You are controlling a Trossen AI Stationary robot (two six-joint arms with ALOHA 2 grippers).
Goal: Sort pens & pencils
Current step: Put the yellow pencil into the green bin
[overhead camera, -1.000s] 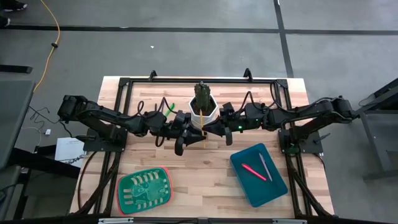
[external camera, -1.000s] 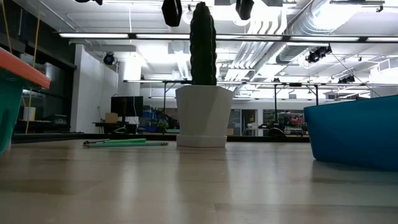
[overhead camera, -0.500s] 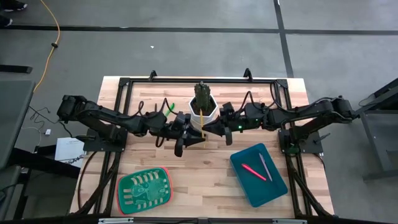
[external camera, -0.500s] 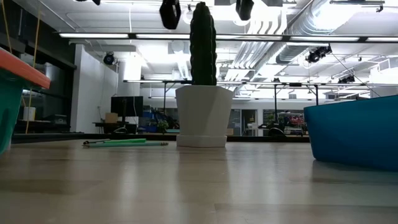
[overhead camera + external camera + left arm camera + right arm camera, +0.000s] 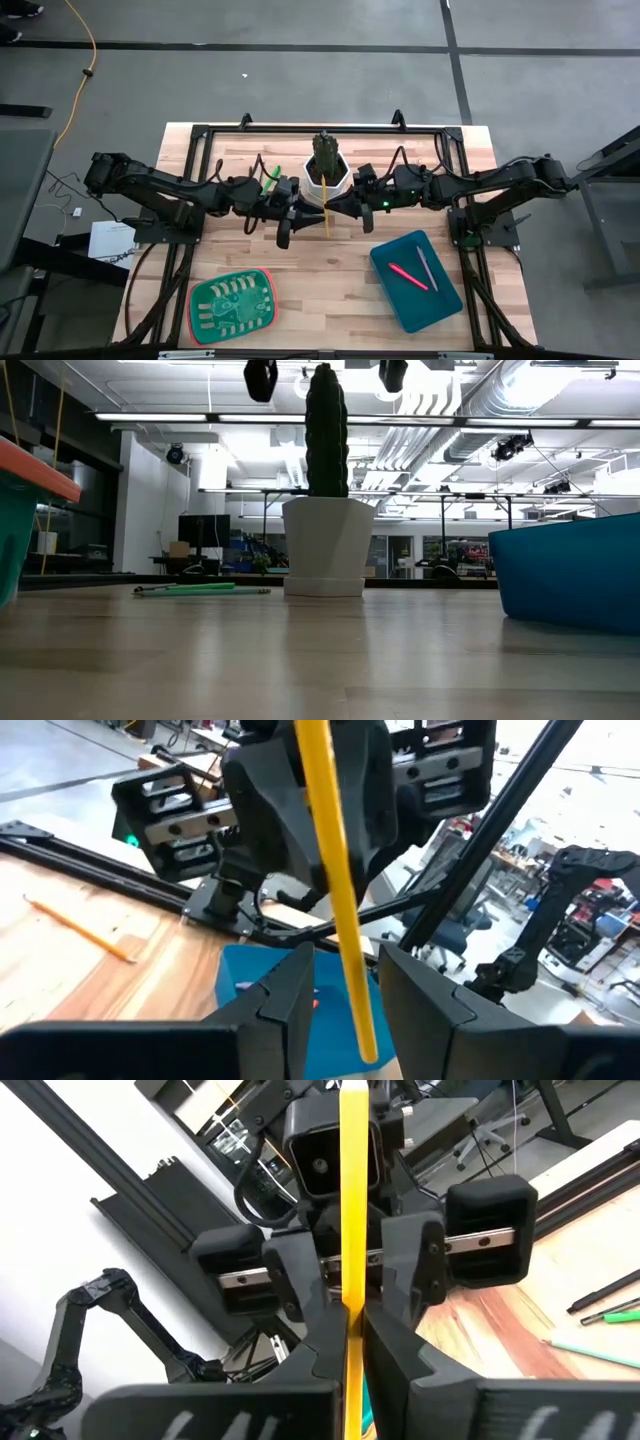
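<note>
Yellow and slim, one pencil (image 5: 326, 211) hung in mid-air above the middle of the wooden surface (image 5: 340, 270), just near of the white pot (image 5: 327, 177) holding a dark cactus (image 5: 324, 151). The right pincer (image 5: 330, 207) was closed on it; in the right wrist view its two fingers pressed flat against the shaft (image 5: 353, 1230) from either side, which kept the pencil steady and upright between the arms. The left pincer (image 5: 287, 222) faced it from the left with its fingers (image 5: 290, 1005) parted and the shaft (image 5: 335, 880) standing in the gap, apparently touching neither, so this looked like a hand-over with the left not yet gripping. That made sense if pencils belonged in the green tray (image 5: 231, 304) at the near left, on the left arm's side. The blue bin (image 5: 416, 280) at the near right already held a pink-red pen (image 5: 408, 276) and a pale grey pen (image 5: 427, 268). More sticks, a green pen (image 5: 270, 174) among them, lay unsorted on the far left of the surface beside the pot, and another pencil (image 5: 78, 929) lay loose on the wood.
</note>
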